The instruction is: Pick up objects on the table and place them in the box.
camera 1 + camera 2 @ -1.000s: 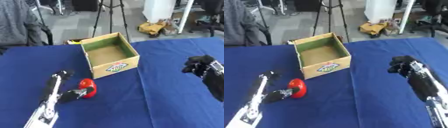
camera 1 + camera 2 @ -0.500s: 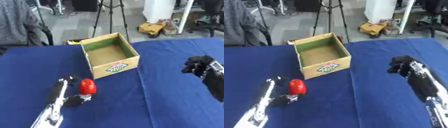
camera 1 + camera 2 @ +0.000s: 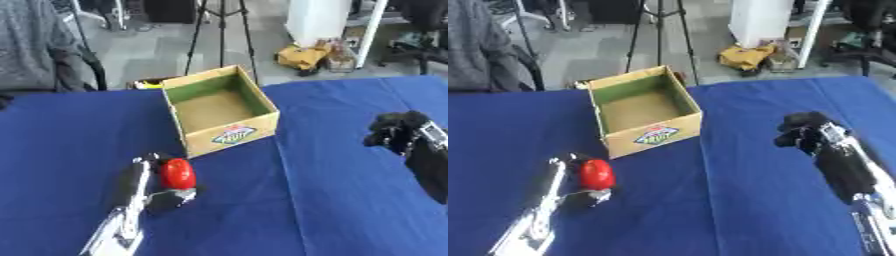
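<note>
The glossy red rounded object sits left of frame centre, between the open fingers of the left hand, just below the open brown cardboard box. Smooth blue cloth covers the worktop, bare across the lower middle. The black right hand, fingers curled on nothing, hangs at right.

Two head-mounted stereo eyes, looking steeply down and forward, near the blue table, both sharing the open box, right eye shifted sideways.
</note>
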Available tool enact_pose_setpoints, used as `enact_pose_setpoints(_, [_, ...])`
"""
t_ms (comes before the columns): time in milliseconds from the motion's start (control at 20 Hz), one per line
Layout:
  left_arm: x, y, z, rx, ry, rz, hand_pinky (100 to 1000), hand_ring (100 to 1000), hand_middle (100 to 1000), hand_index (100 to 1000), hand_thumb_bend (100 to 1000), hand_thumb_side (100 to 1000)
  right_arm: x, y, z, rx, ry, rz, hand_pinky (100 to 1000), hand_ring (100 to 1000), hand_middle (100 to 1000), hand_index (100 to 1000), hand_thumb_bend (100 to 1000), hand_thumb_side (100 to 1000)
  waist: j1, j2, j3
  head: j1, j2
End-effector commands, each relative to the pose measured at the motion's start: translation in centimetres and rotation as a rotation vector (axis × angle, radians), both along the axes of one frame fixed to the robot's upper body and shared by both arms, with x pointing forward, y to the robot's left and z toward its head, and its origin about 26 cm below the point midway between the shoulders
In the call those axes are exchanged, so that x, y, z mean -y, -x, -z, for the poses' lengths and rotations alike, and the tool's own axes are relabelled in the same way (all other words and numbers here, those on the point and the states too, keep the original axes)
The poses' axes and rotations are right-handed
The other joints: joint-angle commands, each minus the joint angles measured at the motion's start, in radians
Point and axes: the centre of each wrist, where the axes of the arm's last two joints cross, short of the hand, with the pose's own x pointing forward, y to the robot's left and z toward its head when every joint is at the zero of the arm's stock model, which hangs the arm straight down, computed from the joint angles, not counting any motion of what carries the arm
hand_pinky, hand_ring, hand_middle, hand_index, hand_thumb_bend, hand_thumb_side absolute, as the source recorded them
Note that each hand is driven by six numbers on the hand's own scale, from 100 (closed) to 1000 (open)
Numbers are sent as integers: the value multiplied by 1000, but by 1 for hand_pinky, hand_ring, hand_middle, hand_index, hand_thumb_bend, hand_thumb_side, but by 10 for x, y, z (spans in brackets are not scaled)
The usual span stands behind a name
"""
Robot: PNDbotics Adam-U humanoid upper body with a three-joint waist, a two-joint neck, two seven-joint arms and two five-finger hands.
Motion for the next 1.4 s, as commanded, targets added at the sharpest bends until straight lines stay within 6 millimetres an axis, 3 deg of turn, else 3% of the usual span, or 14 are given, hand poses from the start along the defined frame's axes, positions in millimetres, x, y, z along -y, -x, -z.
enact_pose_setpoints(50, [6,-5,-6,37,-4,-3,556,598,571,718,911,457,0,-1,-7,22,15,-7,699,614,621,738,100,784,-3,-13,-1,0,-4])
enact_pose_setpoints(350, [8,-7,-4,42,-17,-13,555,597,569,718,908,453,0,0,-7,21,16,-7,699,614,621,738,100,784,-2,-13,-1,-2,-2])
enact_pose_setpoints(400, [8,-8,-3,39,-25,-14,556,606,580,724,858,418,0,0,-7,21,16,-8,699,616,622,738,100,784,-2,-13,-2,-1,-2])
enact_pose_setpoints(600, [9,-11,5,21,-87,-28,555,610,584,729,807,387,0,-1,-7,22,15,-9,699,616,623,738,100,783,-3,-12,-7,1,-2])
enact_pose_setpoints(800, [9,-12,8,16,-108,-28,555,610,584,729,807,387,0,-1,-7,22,15,-8,699,616,623,738,100,783,-4,-12,-7,1,-2])
enact_pose_setpoints(850, [7,-11,11,3,-117,-32,479,571,571,733,543,297,0,-1,-7,22,14,-8,699,618,624,737,100,783,-3,-13,-7,0,-2])
enact_pose_setpoints(900, [5,-11,15,-14,-130,-37,467,565,567,732,432,268,0,-1,-7,21,14,-8,699,619,624,737,100,783,-3,-13,-6,-1,-2])
enact_pose_setpoints(950, [3,-12,17,-23,-139,-41,463,562,566,732,404,259,0,-1,-7,20,14,-8,699,619,624,737,100,783,-3,-13,-6,-1,-2])
enact_pose_setpoints(1000, [2,-12,18,-27,-145,-45,434,539,559,729,299,227,0,-1,-7,20,14,-8,699,619,624,736,100,783,-3,-13,-5,-1,-1])
enact_pose_setpoints(1200, [-1,-12,22,-25,-142,-53,391,509,544,721,133,192,0,-1,-7,20,15,-6,699,620,625,736,100,783,-2,-13,-5,0,-1])
enact_pose_setpoints(1400, [-7,-12,19,-3,-111,-63,357,489,528,706,100,150,0,-1,-6,18,15,-7,699,622,625,736,100,782,-1,-14,-6,2,1])
